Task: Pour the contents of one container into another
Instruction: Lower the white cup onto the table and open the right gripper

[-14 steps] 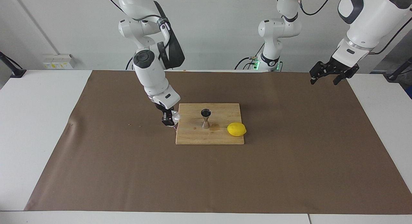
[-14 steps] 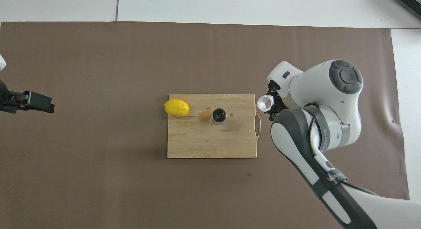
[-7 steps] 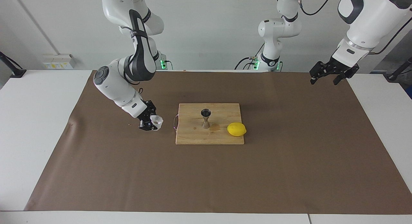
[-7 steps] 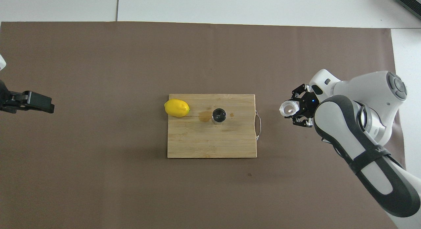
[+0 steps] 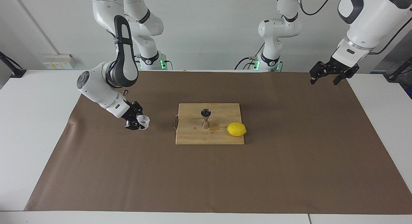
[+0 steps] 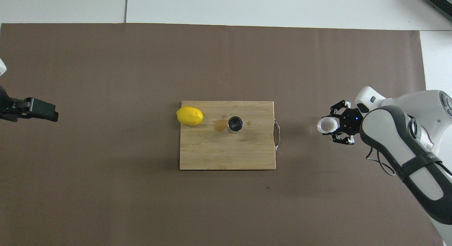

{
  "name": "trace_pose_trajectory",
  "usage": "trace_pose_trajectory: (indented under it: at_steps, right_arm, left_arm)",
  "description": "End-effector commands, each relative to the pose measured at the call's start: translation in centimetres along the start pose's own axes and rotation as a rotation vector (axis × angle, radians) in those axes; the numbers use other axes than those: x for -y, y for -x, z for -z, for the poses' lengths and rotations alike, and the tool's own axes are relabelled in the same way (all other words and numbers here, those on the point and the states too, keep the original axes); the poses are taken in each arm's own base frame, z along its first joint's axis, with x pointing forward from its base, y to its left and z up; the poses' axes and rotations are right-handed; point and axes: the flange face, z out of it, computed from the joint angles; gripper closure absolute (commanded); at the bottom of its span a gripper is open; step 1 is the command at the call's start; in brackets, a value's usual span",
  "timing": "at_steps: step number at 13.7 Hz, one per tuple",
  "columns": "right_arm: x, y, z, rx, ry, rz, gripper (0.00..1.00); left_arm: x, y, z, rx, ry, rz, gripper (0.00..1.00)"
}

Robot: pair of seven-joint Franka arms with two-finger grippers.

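At centre frame the wooden cutting board (image 5: 210, 123) carries a lemon (image 5: 236, 129) and the upright metal jigger (image 5: 206, 118). Left of it in the facing view, the right gripper (image 5: 136, 123) clasps the glass cup (image 5: 143, 121) low over the brown mat (image 5: 289, 159). At upper right the left gripper (image 5: 333, 72) waits with fingers spread.

Open surface all round one small cluster of obstacles

Only the board (image 5: 209, 135) carries obstacles: jigger (image 5: 206, 118) upright mid-board, lemon (image 5: 236, 129) beside it toward the left arm's end. The right pincer (image 5: 139, 123) with the glass cup (image 5: 143, 121) sits low over bare mat (image 5: 128, 172) off the board's handle end; the left pincer (image 5: 333, 75) waits high at its own end.
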Motion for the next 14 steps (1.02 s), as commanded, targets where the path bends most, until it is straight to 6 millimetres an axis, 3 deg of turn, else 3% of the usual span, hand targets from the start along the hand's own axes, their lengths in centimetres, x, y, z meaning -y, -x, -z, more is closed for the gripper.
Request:
trace_pose_trajectory:
  at_steps: [1, 7, 9, 10, 11, 12, 14]
  right_arm:
    - [0.8, 0.8, 0.3, -0.02, 0.024, 0.017, 0.9]
    - [1.5, 1.6, -0.6, -0.006, 0.028, 0.035, 0.84]
    - [1.5, 1.8, -0.5, -0.004, 0.029, 0.036, 0.74]
    - [1.6, 1.8, -0.5, -0.003, 0.028, 0.046, 0.64]
    - [1.6, 1.8, -0.5, -0.003, 0.028, 0.051, 0.38]
    - [1.6, 1.8, -0.5, -0.004, 0.027, 0.051, 0.0]
    - [1.5, 1.6, -0.4, -0.005, 0.023, 0.054, 0.0]
  left_arm:
    - [0.2, 0.5, 0.2, 0.009, -0.013, -0.006, 0.0]
    - [0.2, 0.5, 0.2, 0.009, -0.013, -0.006, 0.0]
    - [0.2, 0.5, 0.2, 0.009, -0.013, -0.006, 0.0]
    - [0.1, 0.5, 0.2, 0.009, -0.013, -0.008, 0.0]
    - [0.2, 0.5, 0.2, 0.009, -0.013, -0.006, 0.0]
    - [0.2, 0.5, 0.2, 0.009, -0.013, -0.006, 0.0]
    - [0.1, 0.5, 0.2, 0.009, -0.013, -0.008, 0.0]
